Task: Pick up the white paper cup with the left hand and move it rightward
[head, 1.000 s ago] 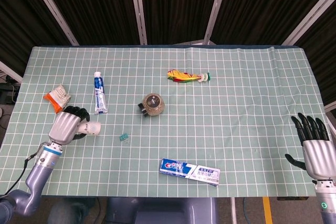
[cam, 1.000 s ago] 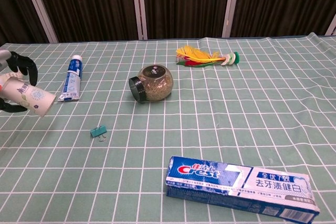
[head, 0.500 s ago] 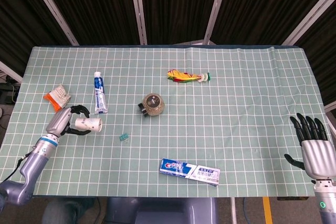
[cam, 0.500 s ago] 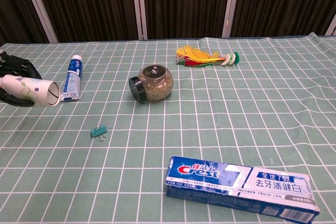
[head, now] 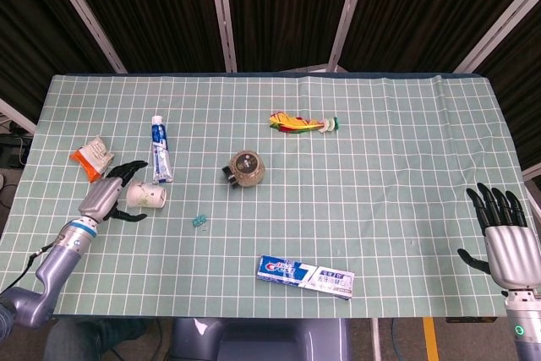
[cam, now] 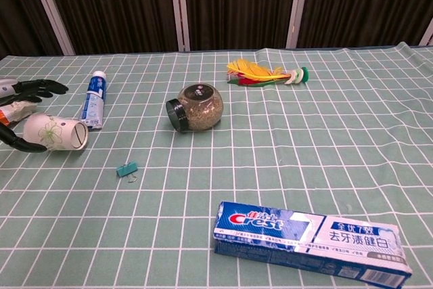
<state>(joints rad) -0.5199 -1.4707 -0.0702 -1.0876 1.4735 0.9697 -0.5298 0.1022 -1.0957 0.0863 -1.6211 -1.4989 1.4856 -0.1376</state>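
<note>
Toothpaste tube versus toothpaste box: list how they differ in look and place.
The toothpaste tube is slim, white-capped and lies far left beside the white paper cup; the toothpaste box is a larger rectangular carton at the near edge, printed Crest. Both are blue and white and lie flat.

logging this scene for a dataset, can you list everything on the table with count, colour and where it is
white paper cup: 1, white with faint floral print, on its side at the table's left, mouth facing right
toothpaste tube: 1, blue and white, flat, beyond the cup
snack packet: 1, orange and white, far left
round glass jar: 1, clear with black lid, tipped on its side, centre
binder clip: 1, teal, between cup and jar, nearer the front
feather shuttlecock: 1, yellow, red and green, back centre
toothpaste box: 1, blue and white, front centre
grid tablecloth: 1, pale green with white lines, covering the table
left hand: 1, black fingers spread around the cup, apparently released
right hand: 1, open, at the front right edge
</note>
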